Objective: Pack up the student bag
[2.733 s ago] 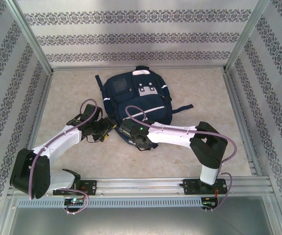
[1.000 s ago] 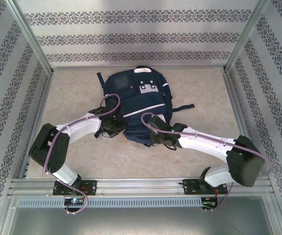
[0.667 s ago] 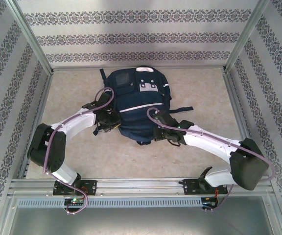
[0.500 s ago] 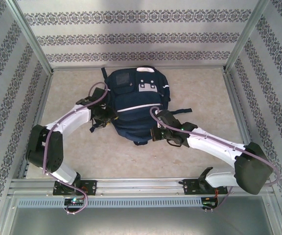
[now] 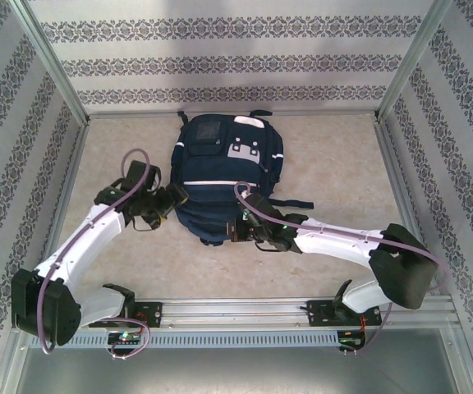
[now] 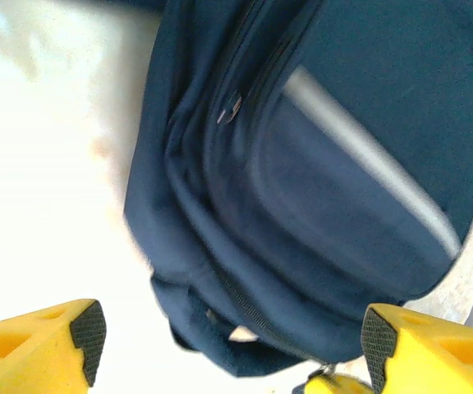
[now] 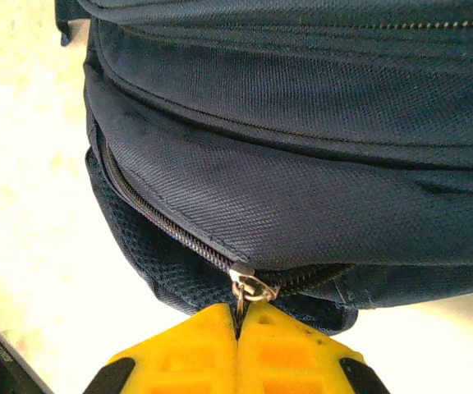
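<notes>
The student bag (image 5: 224,172), navy with a white stripe and grey patches, lies flat in the middle of the table, its bottom end toward me. My right gripper (image 5: 241,228) is at the bag's near edge. In the right wrist view its yellow fingers (image 7: 238,316) are shut on the metal zipper pull (image 7: 249,289) of a bottom zip. My left gripper (image 5: 175,199) hovers just off the bag's left side. In the left wrist view it stands open (image 6: 228,345), fingertips (image 6: 89,332) wide apart, with the bag (image 6: 327,164) ahead and nothing between them.
Patterned walls enclose the table on three sides, with aluminium posts at the corners. A metal rail (image 5: 236,310) carries both arm bases along the near edge. A dark strap (image 5: 290,202) trails from the bag's right side. Beige tabletop (image 5: 343,164) lies to the right.
My left gripper opened, let go of the bag's left side and drew back to the left. The bag stayed about where it was. My right gripper stayed shut on the zipper pull.
</notes>
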Motion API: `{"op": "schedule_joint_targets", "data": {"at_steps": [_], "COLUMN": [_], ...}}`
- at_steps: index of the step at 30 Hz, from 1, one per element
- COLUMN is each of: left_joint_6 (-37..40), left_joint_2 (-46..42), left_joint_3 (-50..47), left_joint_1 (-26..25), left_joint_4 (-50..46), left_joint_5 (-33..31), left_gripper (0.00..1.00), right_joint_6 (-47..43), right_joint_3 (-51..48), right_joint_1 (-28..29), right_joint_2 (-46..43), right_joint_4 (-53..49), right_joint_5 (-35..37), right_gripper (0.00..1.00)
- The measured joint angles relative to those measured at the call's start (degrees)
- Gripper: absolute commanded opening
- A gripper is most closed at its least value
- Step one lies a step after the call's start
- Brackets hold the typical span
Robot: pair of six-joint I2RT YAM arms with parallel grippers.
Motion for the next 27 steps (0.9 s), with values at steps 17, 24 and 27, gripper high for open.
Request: {"op": "schedule_joint_targets", "data": {"at_steps": [17, 24, 27], "left_joint_6": [-7.02, -5.16, -4.17], "left_joint_2": [17.25, 20.06, 20.11], "left_joint_3": [0.70, 1.99, 2.89], "left_joint_1": [-9.27, -9.27, -9.33], "left_joint_4": [10.10, 9.44, 8.68], "left_joint_5": [1.03, -1.03, -2.54], "left_gripper": [0.63, 0.21, 0.15], "right_joint_6": [0.02, -3.52, -5.84], "right_joint_3": [2.10, 6.10, 8.79], "right_joint_1": [2.49, 2.99, 3.15], "right_joint_2": [3.37, 6.34, 8.07], "right_joint_4": [-0.28, -6.80, -10.75], "right_joint_5": [2.01, 5.53, 8.00], "right_gripper": [0.00, 0.00, 0.00]}}
